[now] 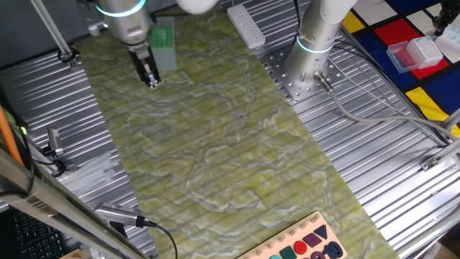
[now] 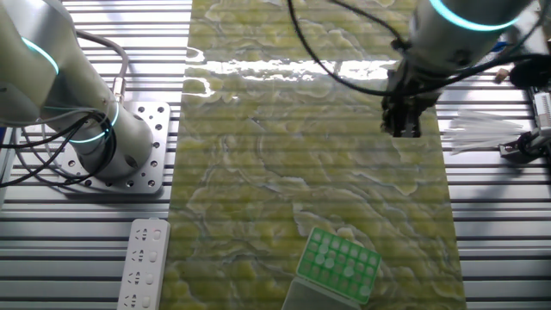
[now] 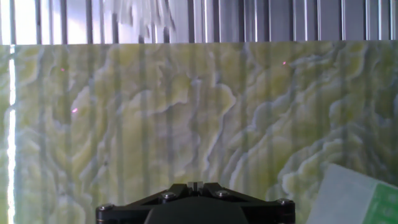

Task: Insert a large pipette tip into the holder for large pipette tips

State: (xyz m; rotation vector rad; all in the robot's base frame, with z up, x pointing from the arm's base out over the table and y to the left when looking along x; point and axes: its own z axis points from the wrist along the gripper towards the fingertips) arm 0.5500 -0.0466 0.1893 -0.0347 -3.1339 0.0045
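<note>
The holder for large pipette tips is a small green-topped rack at the far end of the green marbled mat. It also shows in the other fixed view and as a pale green corner at the lower right of the hand view. A loose pile of large pipette tips lies on the ribbed metal beside the mat, seen also in one fixed view and blurred at the top of the hand view. My gripper hangs above the mat between them, jaws together. No tip shows in it.
A white power strip lies near the holder. The arm's base is bolted beside the mat. A white-topped clear tip box sits at the far right. A wooden shape board lies at the mat's near end.
</note>
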